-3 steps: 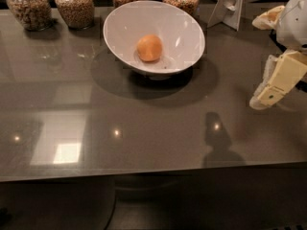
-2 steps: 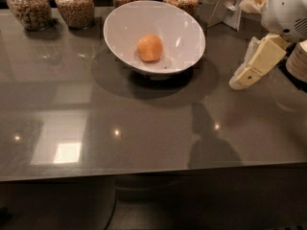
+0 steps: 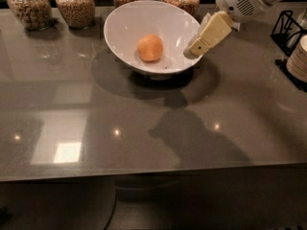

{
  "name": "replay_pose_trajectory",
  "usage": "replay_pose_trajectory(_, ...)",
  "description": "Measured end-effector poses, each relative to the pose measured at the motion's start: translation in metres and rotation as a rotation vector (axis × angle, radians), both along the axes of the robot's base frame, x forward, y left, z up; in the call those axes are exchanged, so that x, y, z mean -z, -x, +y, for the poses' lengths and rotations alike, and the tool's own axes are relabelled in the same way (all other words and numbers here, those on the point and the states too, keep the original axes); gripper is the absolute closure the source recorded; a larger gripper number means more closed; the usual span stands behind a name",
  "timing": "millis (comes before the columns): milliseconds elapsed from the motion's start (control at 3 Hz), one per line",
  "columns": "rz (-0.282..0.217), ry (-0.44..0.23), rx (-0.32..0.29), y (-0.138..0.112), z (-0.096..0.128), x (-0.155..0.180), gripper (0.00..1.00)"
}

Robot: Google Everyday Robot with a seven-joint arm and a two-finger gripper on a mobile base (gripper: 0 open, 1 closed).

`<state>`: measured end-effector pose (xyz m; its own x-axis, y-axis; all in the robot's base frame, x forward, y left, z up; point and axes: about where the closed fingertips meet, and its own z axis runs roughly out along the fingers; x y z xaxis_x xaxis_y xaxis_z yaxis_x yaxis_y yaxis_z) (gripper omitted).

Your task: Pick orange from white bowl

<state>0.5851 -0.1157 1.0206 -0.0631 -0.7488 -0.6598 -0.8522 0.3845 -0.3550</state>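
Observation:
The orange (image 3: 150, 48) lies inside the white bowl (image 3: 120, 28), near its middle. The bowl stands on the grey table at the back centre. My gripper (image 3: 194, 51) comes in from the upper right, its cream-coloured finger over the bowl's right rim, to the right of the orange and apart from it. It holds nothing that I can see.
Several glass jars of grains (image 3: 75, 5) stand in a row behind the bowl. A black wire rack (image 3: 287, 28) and a stack of plates (image 3: 298, 61) are at the right edge. The table's front edge (image 3: 144, 174) runs across the lower part of the view.
My gripper has moved left and toward the bowl, from the table's right side to over the bowl's right rim. The orange and bowl have not moved.

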Motion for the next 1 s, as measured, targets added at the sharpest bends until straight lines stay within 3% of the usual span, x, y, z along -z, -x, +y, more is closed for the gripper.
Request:
replay_pose_trajectory(333,0.068,-0.087,0.006,-0.048,0.046,0.009,0.0)
replay_pose_trajectory(667,0.068,-0.087,0.006,-0.048,0.046,0.009,0.0)
replay_pose_trajectory(1000,0.023,-0.097,0.027,-0.067,0.055,0.015,0.0)
